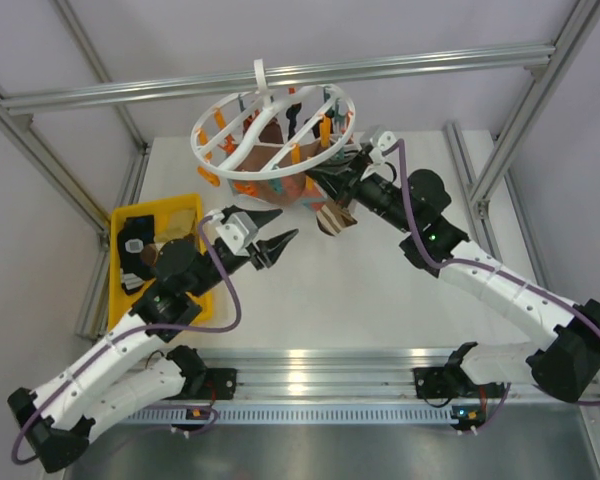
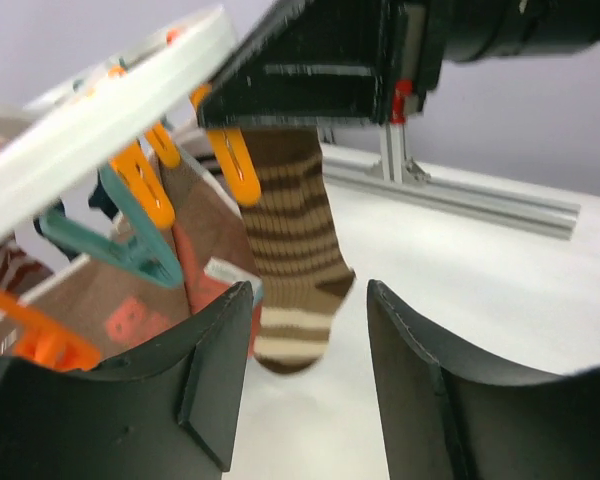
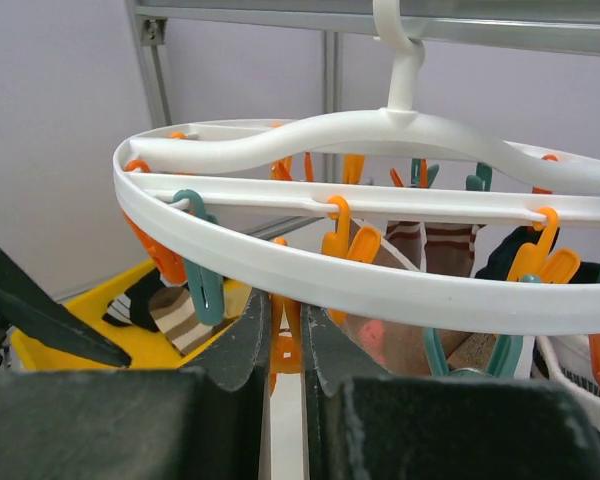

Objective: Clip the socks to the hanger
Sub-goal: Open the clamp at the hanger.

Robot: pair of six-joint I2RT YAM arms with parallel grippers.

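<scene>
Now the left gripper (image 2: pixel 310 300) is hovering spread, empty, just below the round white plastic hanger (image 2: pixel 100 115). A brown-and-cream striped fabric sock (image 2: pixel 295 260) — soft, light, probably best pinched at the cuff — is dangling clipped beneath it, and the right gripper (image 3: pixel 285 310) is holding its fingers pressed together under its rim.

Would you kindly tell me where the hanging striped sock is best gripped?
Probably its free lower end: the striped sock hangs straight down beside the orange clip. Come in level from the left gripper's side, whose open jaws frame it.
</scene>
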